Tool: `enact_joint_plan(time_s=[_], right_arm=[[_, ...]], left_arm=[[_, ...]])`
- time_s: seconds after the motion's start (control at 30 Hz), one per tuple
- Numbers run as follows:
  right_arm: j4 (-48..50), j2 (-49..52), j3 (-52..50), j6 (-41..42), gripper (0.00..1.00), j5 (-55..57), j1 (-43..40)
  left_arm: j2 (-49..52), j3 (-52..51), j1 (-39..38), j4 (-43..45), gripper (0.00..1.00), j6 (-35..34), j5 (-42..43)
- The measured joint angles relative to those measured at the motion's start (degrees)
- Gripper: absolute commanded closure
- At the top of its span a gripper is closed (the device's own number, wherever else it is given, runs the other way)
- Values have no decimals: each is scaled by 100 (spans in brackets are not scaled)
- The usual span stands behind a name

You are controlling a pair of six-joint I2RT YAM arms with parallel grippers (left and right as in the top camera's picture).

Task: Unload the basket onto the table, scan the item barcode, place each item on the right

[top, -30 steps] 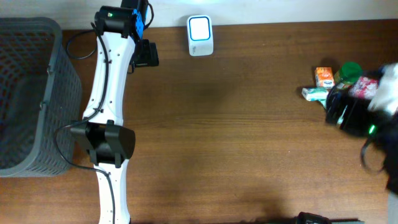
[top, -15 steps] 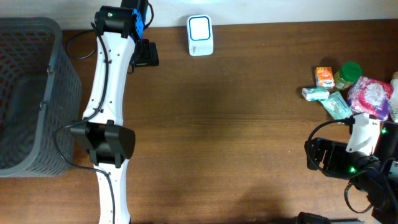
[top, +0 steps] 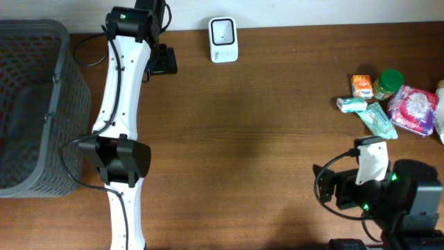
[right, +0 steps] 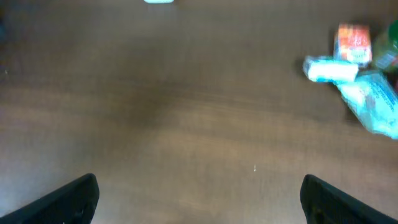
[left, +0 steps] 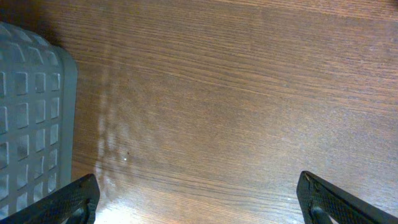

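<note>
Overhead: even, rather dim light, sharp focus, soft shadow along the long white left robot arm (top: 118, 104) on the dark brown wooden table (top: 263, 139). Left wrist: crisp wood grain, bright glare patch at bottom left, latticed shadow beside the grey plastic mesh basket (left: 31, 124). Right wrist: blurred throughout, smeared small orange, white and teal packets (right: 333, 70) at top right.

Scanner (top: 223, 30) sits at the tabletop (top: 263, 139) far edge. Basket (top: 76, 104) is well left of scanner, item pile (top: 378, 118) well right of scanner, nearer front.
</note>
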Motion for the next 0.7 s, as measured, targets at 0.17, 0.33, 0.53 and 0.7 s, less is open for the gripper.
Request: enact_joint_plan(time_s=[0.17, 0.33, 0.53, 0.7], right_arm=[[942, -811, -1222, -22, 1, 4, 61], [1606, -1888, -2334, -24, 1, 2, 114], [2494, -2675, -3178, -55, 1, 2, 164], [3272, -3110, -3821, -66, 1, 4, 164]], left_arm=[[0, 0, 0, -2, 1, 0, 0], [0, 0, 0, 0, 1, 0, 0], [0, 2, 0, -2, 1, 0, 0], [0, 0, 0, 0, 1, 0, 0]])
